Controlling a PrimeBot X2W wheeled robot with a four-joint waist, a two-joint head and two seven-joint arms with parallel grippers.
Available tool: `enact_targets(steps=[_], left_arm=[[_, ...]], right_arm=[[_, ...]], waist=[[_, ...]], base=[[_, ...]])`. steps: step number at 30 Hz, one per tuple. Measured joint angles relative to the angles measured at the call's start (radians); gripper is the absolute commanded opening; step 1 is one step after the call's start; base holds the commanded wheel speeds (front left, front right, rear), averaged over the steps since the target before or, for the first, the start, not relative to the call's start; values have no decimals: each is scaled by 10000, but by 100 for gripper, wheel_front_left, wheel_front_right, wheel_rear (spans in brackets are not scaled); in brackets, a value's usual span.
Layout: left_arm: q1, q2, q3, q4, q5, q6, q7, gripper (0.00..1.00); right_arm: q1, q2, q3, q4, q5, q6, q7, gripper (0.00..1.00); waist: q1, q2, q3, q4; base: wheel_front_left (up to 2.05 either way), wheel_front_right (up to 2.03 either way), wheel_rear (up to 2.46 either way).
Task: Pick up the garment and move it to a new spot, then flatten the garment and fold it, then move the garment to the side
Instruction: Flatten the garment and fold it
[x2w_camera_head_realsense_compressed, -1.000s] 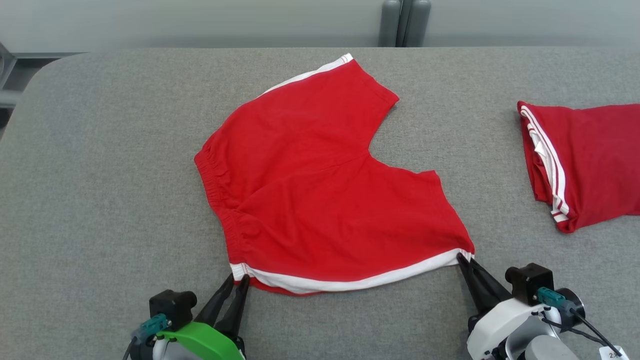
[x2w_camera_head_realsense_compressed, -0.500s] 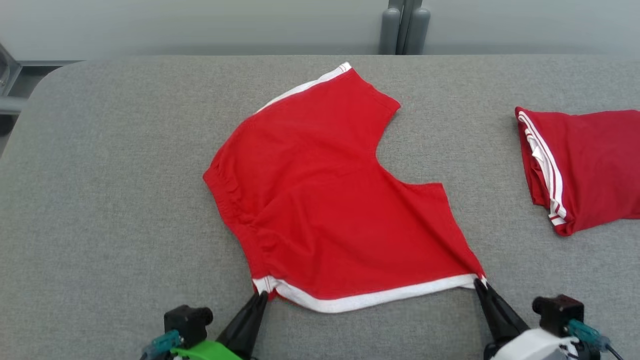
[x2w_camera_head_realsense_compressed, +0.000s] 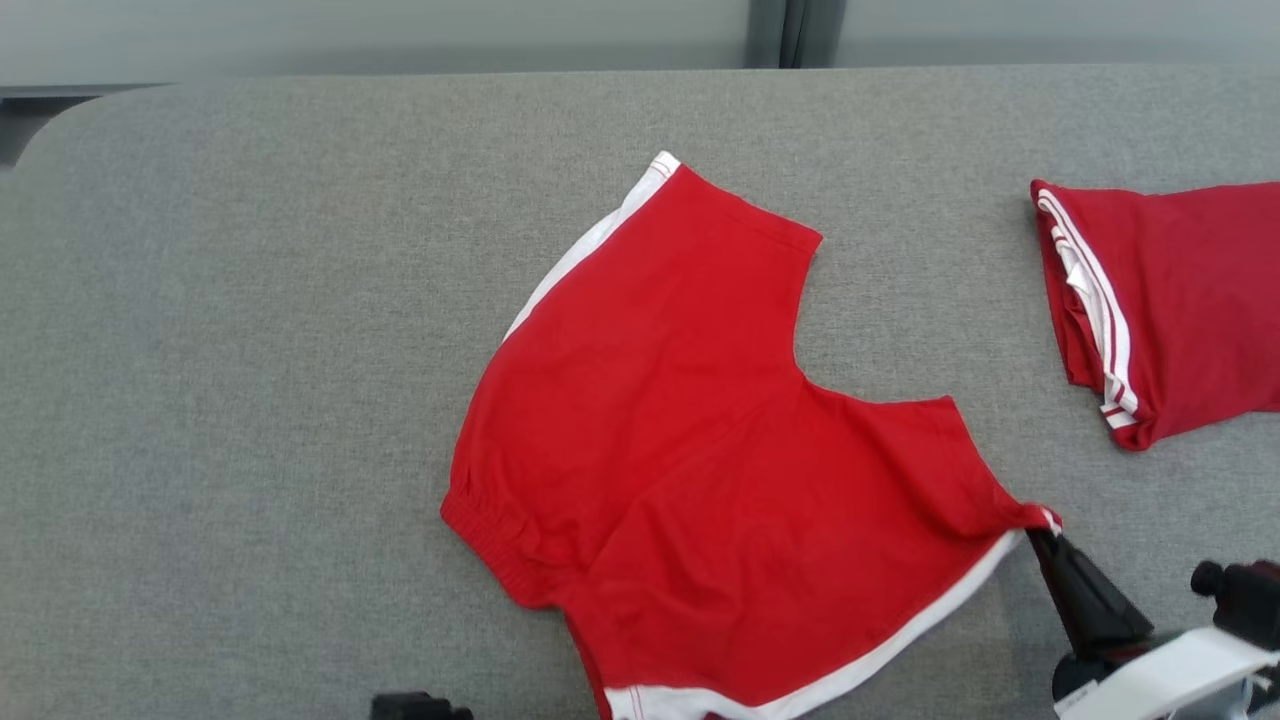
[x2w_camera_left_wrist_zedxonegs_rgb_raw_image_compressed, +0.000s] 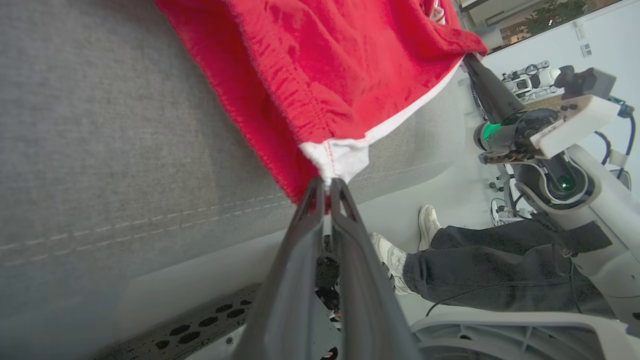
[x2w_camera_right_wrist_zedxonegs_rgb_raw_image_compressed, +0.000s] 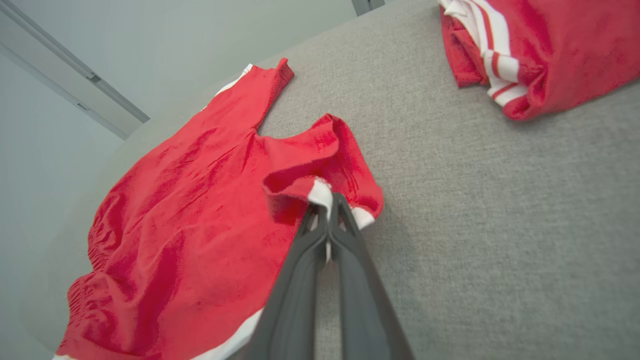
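As we pinch its white hem at both ends, the red shorts (x2w_camera_head_realsense_compressed: 690, 470) lie spread on the gray table (x2w_camera_head_realsense_compressed: 250, 350).
Our left gripper (x2w_camera_left_wrist_zedxonegs_rgb_raw_image_compressed: 325, 186) has its two fingers pressed nearly together on the white corner by the waistband, at the table's near edge. Our right gripper (x2w_camera_right_wrist_zedxonegs_rgb_raw_image_compressed: 327, 202) is squeezed tight on the other white corner, where the cloth bunches up. Another red piece of clothing (x2w_camera_head_realsense_compressed: 1170, 300) lies folded on the right, well apart from the shorts.
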Motion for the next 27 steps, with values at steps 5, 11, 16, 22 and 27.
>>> enact_targets(steps=[5,11,16,22,27], left_arm=[[-749,658,1452,-1158,-169,0,-295,0],[-1770,867,2015,-1313,-746,0,207,0],[-2559,667,2265,-688,-805,0,453,0],[-3570,-188,2157,-376,-1085,0,470,0],[-4034,-583,2080,-12,-1093,0,466,0]], right_arm=[[-2034,-462,270,-949,-311,0,426,0],[-4453,-673,203,-788,-686,0,1275,0],[-6131,-920,134,-21,-1202,-71,1950,0],[-7503,-1097,253,744,-1620,-203,2426,0],[-8110,-1018,508,1415,-1760,-194,2499,0]], waist=[[0,0,488,182],[1,0,1142,639],[1,0,1697,1194],[2,-1,2410,1936],[2,0,2796,2484]], base=[[0,0,0],[0,0,0],[0,0,0],[0,0,0],[0,0,0]])
